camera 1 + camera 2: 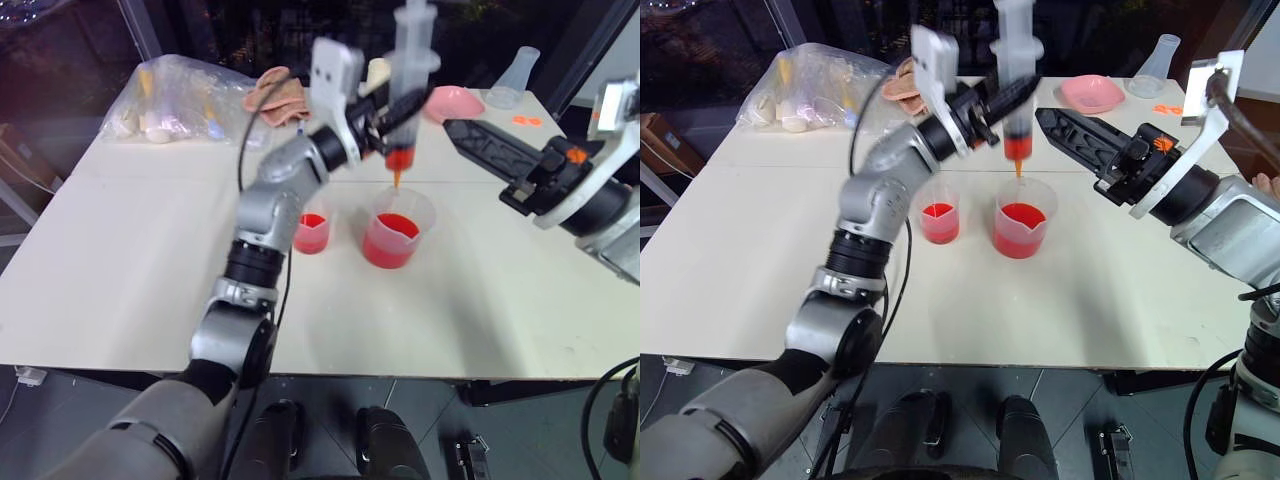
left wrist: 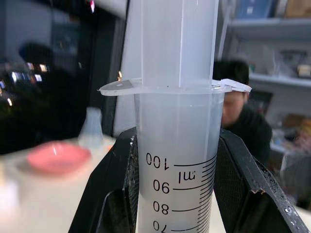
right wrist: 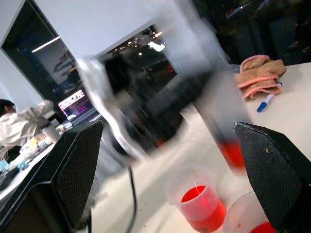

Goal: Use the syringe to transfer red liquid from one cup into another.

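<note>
My left gripper point(image 1: 396, 108) is shut on the syringe point(image 1: 412, 60), holding it upright. Its orange tip hangs just above the larger cup point(image 1: 392, 238). A little red liquid point(image 1: 400, 160) sits in the bottom of the barrel, and the plunger is drawn up. In the left wrist view the black fingers point(image 2: 107, 194) clamp the barrel point(image 2: 177, 145) below its flange. The larger cup holds red liquid, as does the smaller cup point(image 1: 312, 232) to its left. My right gripper point(image 1: 470, 140) stands open to the right of the syringe, clear of it, with nothing between its fingers point(image 3: 73, 170).
Along the table's far side lie a plastic bag point(image 1: 180, 100), a pink cloth point(image 1: 280, 90), a blue pen point(image 3: 268, 102), a pink bowl point(image 1: 455, 100) and a clear flask point(image 1: 515, 75). A person point(image 2: 240, 111) sits beyond the table, another person point(image 3: 19, 121) off to one side.
</note>
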Tool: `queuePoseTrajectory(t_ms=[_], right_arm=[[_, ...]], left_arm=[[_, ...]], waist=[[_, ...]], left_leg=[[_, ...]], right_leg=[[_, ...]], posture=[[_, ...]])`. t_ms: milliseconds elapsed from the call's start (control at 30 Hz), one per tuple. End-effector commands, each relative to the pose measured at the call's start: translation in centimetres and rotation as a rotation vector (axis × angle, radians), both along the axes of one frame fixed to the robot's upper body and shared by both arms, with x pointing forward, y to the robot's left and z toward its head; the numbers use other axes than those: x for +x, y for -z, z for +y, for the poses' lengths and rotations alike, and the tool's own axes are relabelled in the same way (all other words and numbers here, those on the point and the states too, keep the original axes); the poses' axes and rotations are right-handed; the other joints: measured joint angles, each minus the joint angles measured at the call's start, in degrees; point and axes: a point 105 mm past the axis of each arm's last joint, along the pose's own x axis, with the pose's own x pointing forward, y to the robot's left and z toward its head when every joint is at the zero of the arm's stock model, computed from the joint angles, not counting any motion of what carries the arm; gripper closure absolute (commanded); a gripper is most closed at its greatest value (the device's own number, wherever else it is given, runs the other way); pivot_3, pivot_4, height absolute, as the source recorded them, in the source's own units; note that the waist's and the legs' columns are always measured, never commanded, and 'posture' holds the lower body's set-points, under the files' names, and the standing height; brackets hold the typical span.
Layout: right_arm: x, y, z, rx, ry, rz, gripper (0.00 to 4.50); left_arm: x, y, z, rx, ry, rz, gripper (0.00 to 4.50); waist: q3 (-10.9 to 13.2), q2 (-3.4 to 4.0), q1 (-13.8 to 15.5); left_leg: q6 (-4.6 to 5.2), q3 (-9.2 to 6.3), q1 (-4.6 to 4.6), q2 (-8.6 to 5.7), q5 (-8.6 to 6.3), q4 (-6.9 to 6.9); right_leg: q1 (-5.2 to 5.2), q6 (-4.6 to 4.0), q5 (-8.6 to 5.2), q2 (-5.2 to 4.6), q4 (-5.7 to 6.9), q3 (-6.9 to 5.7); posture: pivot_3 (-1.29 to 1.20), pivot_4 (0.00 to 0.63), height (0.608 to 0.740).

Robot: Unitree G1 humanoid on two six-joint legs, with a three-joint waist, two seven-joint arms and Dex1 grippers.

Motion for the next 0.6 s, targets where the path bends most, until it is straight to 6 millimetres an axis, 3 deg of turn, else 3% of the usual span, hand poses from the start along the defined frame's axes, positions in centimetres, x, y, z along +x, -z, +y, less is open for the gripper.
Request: queuePoseTrajectory(t_ms=[33,133,233,433,600], right_arm=[[-0.4,-0.8,0.5,0.013,-0.024,-0.050,0.06],[-0.1,-0.5,1.1,0.019,-0.052,-0.044,0.06],[0.3,-0.4,1.4,0.022,-0.072,-0.037,0.06],[1.0,-0.4,2.7,-0.003,-0.150,-0.020,0.06],[1.7,-0.6,3.6,-0.047,-0.209,-0.002,0.06]], left_arm=[[-0.7,-3.0,2.8,-0.035,-0.081,-0.092,2.97],[-0.2,-3.2,5.2,0.038,-0.252,-0.164,2.97],[-0.4,-3.0,6.2,0.063,-0.311,-0.178,2.97],[-1.4,0.7,7.8,0.110,-0.372,-0.109,2.97],[-2.1,3.9,7.9,0.133,-0.400,-0.041,2.97]], waist=[[0.0,0.01,-0.1],[0.0,0.01,-0.3],[0.0,0.00,-0.2],[0.0,0.01,-0.2],[0.0,0.01,-0.2]], left_leg=[[0.00,0.00,0.00,0.00,0.00,0.00],[-0.01,0.00,0.02,0.00,0.00,0.00],[-0.01,-0.02,0.02,-0.01,0.01,0.00],[-0.03,-0.04,0.02,-0.02,0.01,0.00],[-0.04,-0.04,0.02,-0.02,0.01,0.00]], right_leg=[[0.00,0.00,0.00,0.01,0.01,0.00],[0.02,0.00,0.00,0.02,0.02,0.00],[0.02,0.00,0.00,0.04,0.02,0.00],[0.02,0.00,0.00,0.00,-0.02,0.01],[0.02,0.00,0.00,-0.01,-0.01,0.02]], posture=[[0.00,0.150,0.740],[0.00,0.150,0.740],[0.00,0.150,0.740],[0.00,0.150,0.740],[0.00,0.150,0.740]])
